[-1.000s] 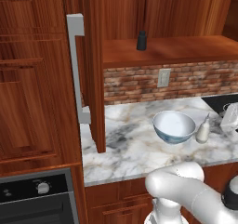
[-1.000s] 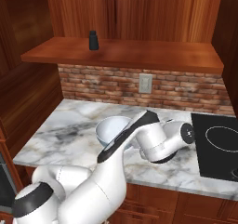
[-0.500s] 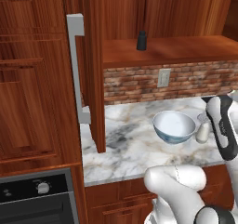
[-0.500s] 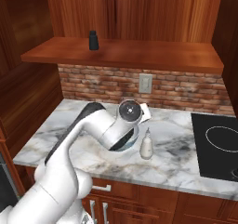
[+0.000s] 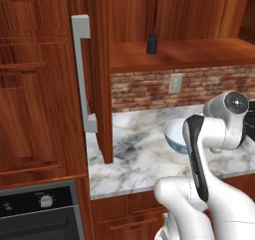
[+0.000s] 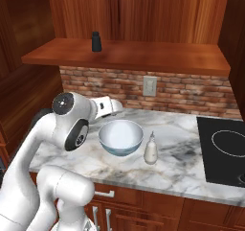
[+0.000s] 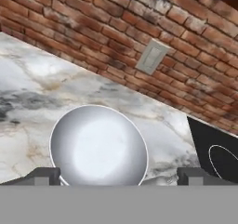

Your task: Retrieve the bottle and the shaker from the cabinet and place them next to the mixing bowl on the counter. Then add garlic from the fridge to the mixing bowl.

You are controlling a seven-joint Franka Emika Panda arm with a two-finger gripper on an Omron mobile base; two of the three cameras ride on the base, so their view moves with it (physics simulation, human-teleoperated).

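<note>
- Gripper [image 7: 119, 176] — its two dark fingertips stand far apart at the bottom of the hand view, spread wide with nothing between them. It grips nothing.
- Hand position: the hand hangs well above the counter [image 6: 191, 167], on the side of the mixing bowl [image 6: 120, 136] away from the brick wall. The hand view looks down across the bowl's white inside toward the wall outlet [image 7: 151, 56].
- Bottle [image 6: 150, 148]: it stands upright on the counter, just beside the mixing bowl on the cooktop [image 6: 225, 153] side. Judged from this placement, the bottle step is complete.
- Shaker [image 6: 96, 41]: it stands upright on the shelf of the open cabinet [image 5: 102, 79], near the shelf's left end in the right base view. Its long axis is vertical.
- Governing relation — the shaker lies well above the gripper and somewhat toward the cabinet door side, on the shelf over the brick wall. The gripper points forward and down toward the bowl and the brick wall, away from it.
- Judgement: the coming move requires raising the hand to shelf level and re-aiming it horizontally, so the spread fingers straddle the upright shaker from the front.
- Risk: the shaker is small, so an off-centre approach may tip it.
</note>
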